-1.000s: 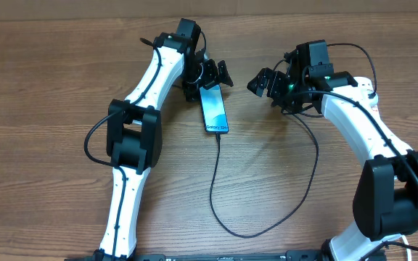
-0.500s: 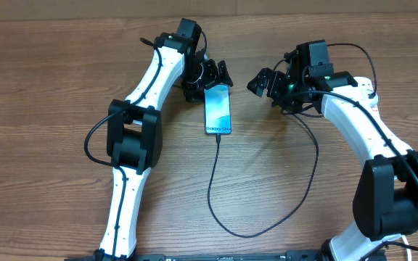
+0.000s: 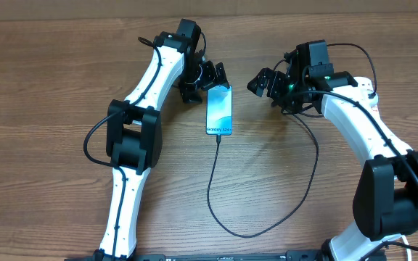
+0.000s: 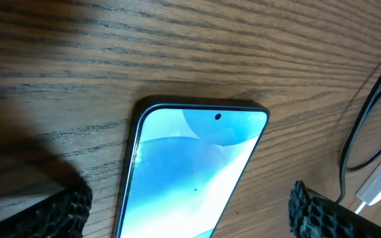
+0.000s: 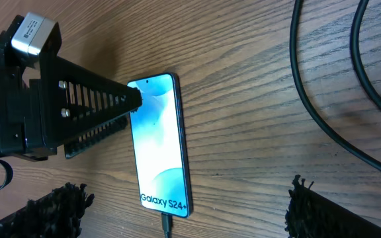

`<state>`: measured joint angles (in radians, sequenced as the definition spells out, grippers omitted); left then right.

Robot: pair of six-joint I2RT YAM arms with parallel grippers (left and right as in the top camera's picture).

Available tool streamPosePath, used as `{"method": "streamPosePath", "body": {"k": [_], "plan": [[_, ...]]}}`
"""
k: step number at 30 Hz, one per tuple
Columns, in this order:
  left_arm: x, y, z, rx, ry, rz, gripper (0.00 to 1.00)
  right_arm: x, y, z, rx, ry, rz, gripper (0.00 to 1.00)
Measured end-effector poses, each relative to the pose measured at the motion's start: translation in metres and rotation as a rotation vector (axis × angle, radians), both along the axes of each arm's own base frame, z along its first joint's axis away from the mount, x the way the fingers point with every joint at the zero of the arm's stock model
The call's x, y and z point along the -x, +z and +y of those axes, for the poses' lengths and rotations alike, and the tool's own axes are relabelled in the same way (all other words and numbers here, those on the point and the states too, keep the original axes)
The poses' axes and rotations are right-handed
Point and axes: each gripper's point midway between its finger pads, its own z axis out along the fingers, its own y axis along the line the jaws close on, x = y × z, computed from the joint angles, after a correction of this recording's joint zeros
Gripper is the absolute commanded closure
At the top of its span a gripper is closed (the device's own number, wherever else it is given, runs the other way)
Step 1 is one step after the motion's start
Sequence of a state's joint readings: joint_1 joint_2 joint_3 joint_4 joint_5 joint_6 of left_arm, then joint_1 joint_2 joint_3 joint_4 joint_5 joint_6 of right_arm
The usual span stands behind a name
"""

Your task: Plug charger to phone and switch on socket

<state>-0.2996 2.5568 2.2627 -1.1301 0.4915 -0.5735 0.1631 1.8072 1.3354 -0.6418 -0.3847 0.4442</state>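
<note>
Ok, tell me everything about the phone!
The phone is slim and rectangular with a dark edge. Its light blue screen is lit, with a tiny camera dot at one end and "Galaxy S24+" at the other. It lies flat, screen up, on the wooden table. The black charger cable is plugged into its text end, and the open left gripper straddles the other end.

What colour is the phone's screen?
The phone screen is light blue with paler swirls, clearest from the right wrist.
</note>
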Motion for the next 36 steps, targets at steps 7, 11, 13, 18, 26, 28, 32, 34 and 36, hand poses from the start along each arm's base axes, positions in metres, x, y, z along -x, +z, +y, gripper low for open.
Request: {"method": "streamPosePath", "body": {"k": [7,11,13,18,26,28,32,34,36], "plan": [[-0.007,0.004,0.012,-0.055,-0.074,-0.083,0.0,0.0,0.0,0.0,0.001,0.0,0.002,0.0],[-0.013,0.027,0.024,-0.089,-0.136,-0.172,0.0,0.0,-0.001,-0.001,0.008,-0.003,0.002,0.0],[-0.014,0.052,0.029,-0.107,-0.166,-0.232,0.0,0.0,-0.001,-0.002,0.01,-0.005,0.002,0.0],[0.001,0.148,0.06,-0.237,-0.203,-0.407,0.0,0.0,-0.002,-0.003,0.016,-0.008,0.002,0.0],[0.021,0.22,0.101,-0.422,-0.174,-0.539,0.0,0.0,-0.002,-0.003,0.017,-0.009,0.001,0.0],[0.02,0.218,0.104,-0.44,-0.177,-0.537,0.0,0.0,-0.002,-0.003,0.017,-0.009,0.002,0.0],[0.019,0.215,0.107,-0.461,-0.175,-0.529,0.0,0.002,-0.003,-0.003,0.02,-0.009,0.014,0.0],[0.019,0.215,0.108,-0.465,-0.174,-0.529,0.0,0.007,-0.006,-0.004,0.025,-0.01,0.038,0.0],[0.019,0.215,0.108,-0.469,-0.174,-0.53,0.0,0.01,-0.008,-0.006,0.033,-0.011,0.053,0.0]]}}
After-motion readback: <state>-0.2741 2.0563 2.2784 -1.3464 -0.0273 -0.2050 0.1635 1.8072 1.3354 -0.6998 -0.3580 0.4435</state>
